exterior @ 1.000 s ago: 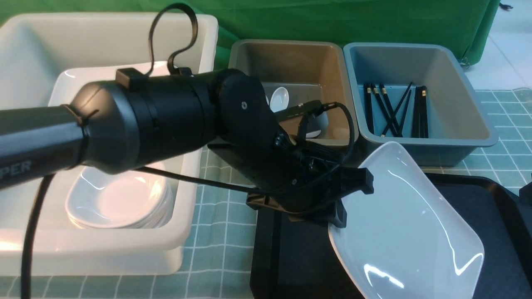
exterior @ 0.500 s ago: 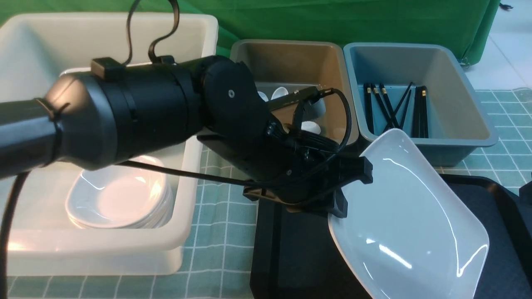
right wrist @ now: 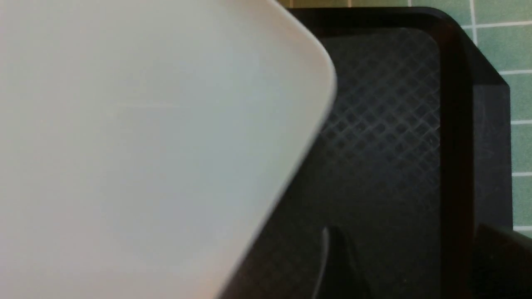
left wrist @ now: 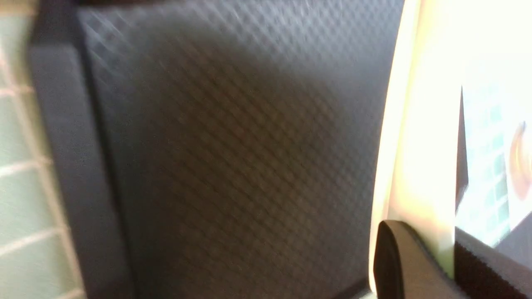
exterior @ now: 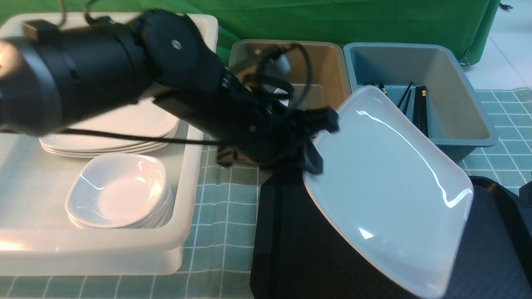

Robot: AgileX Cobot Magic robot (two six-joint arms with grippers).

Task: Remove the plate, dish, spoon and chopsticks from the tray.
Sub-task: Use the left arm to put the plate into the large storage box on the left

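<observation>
Staged lab bench: green backdrop (exterior: 353, 20), sorting tubs (exterior: 453, 83), checked tablecloth (exterior: 224, 216)

Left arm reaches forward-right, its claw (exterior: 320, 143) clamping the plate (exterior: 386, 187).

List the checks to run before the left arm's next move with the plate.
1. Grip: left pincer shut on the plate at its rim: ok.
2. Plate level: steeply tilted: not ok.
3. Plate's low corner clear of the tray: cannot tell.
4. Likely landing spot: plate stack in the cream tub, visible top bare: ok.
5. Rest of the tray empty: partly hidden by the plate: cannot tell.
</observation>
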